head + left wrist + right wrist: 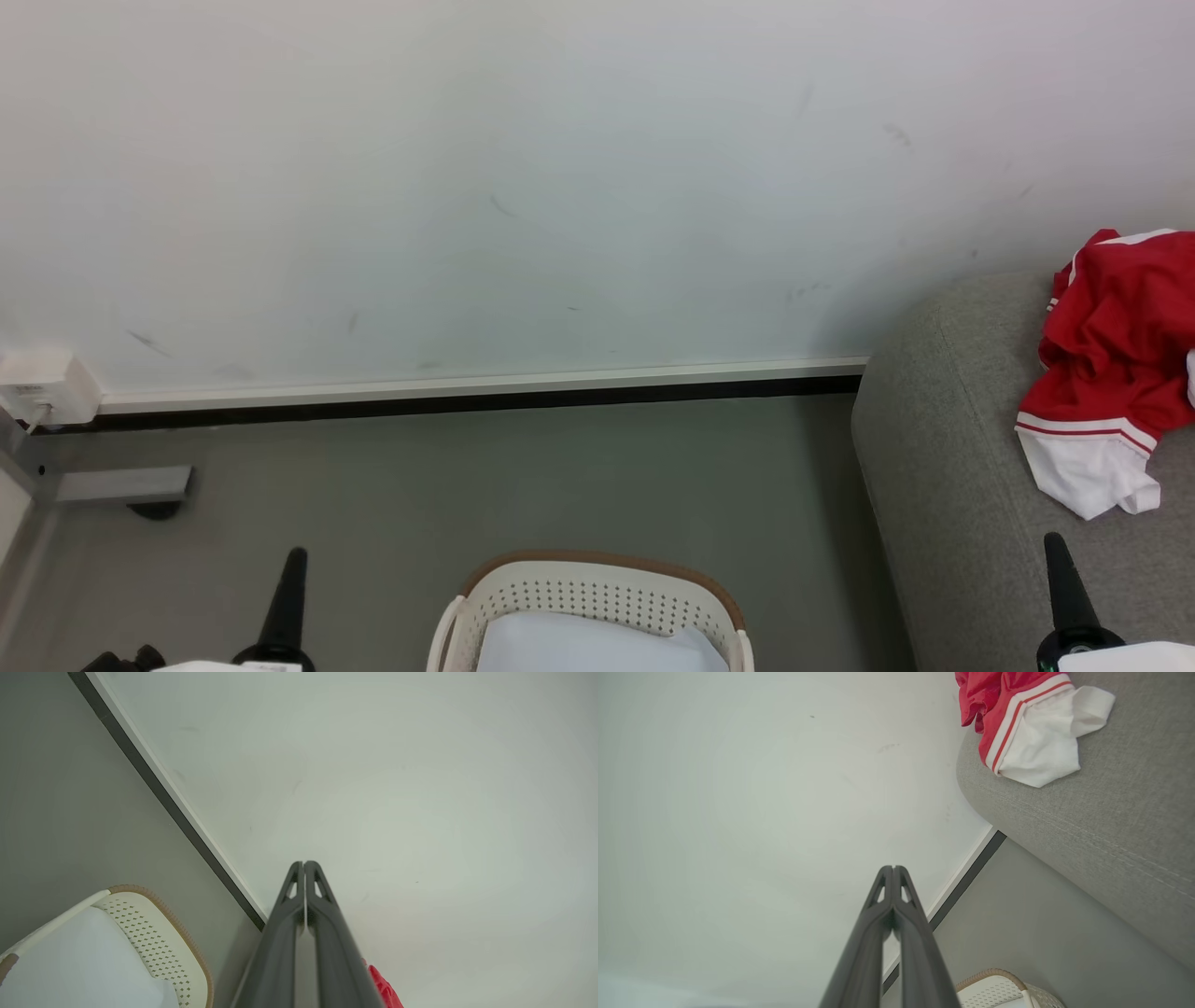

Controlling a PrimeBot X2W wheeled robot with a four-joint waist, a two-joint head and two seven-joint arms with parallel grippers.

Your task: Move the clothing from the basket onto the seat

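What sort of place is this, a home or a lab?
Likely a home-like room, perhaps a staged test corner: a grey sofa with red clothing lying on it, a laundry basket on the bare grey floor, and a plain scuffed white wall with a skirting board.

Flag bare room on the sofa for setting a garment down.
Free: the grey sofa strip between its rounded left edge and the red jersey, and the cushion between the jersey's white panel and the right end effector. Crowded: the jersey heap at the right.
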